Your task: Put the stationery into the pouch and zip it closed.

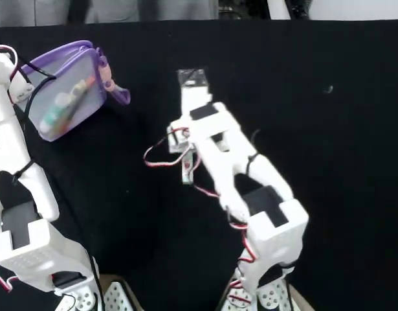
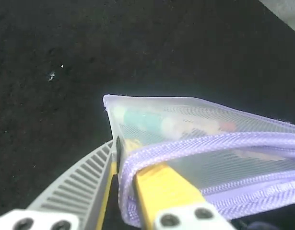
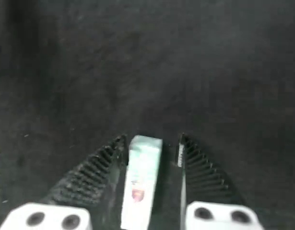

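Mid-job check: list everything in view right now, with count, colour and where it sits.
pouch: one, clear mesh with purple trim, far left of the table
stationery: several pieces, exact count unclear, teal, white and orange, inside the pouch
stick: one, white and green, mid-table, between the right hand's fingers
table: one, black cover
left hand: one, yellow and grey fingers, shut on the pouch's edge
right hand: one, dark fingers, open around the stick

High camera fixed, looking down over the black table (image 1: 328, 162) from well off; wrist cameras close above it, the left one sharing the pouch (image 1: 66, 97) with the high view.
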Controlling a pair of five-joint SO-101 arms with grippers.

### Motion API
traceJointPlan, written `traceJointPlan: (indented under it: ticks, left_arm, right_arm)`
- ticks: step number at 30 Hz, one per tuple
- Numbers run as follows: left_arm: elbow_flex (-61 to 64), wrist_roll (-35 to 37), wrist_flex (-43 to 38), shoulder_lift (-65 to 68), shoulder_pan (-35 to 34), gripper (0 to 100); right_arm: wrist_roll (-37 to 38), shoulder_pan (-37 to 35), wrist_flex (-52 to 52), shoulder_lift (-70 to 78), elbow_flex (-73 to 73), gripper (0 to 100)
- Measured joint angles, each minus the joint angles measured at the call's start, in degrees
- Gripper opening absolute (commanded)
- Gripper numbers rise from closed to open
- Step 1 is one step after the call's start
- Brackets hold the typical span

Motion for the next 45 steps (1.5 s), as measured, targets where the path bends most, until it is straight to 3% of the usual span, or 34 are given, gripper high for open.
traceJointPlan:
  ticks: [12,16,19,28,39,45]
  left_arm:
    - [0.4,-0.1,-0.2,-0.1,3.3,3]
    - [0.4,-0.1,-0.2,-0.1,3.3,3]
    - [0.4,-0.1,-0.2,-0.1,3.3,3]
    - [0.4,-0.1,-0.2,-0.2,8.9,3]
    - [0.4,-0.1,0.1,-0.1,15.2,3]
    - [0.4,-0.1,0.2,-0.1,17.9,3]
  right_arm:
    - [-0.3,-0.4,3.8,9.0,-8.4,15.3]
    - [-0.4,-0.3,9.0,12.9,-14.6,0.6]
    - [-0.4,0.1,12.3,15.4,-18.4,4.0]
    - [4.7,0.9,18.1,17.1,-22.8,1.1]
    - [9.0,9.3,21.5,-9.3,-18.6,1.1]
    - [13.5,12.1,11.6,-29.8,-8.4,1.1]
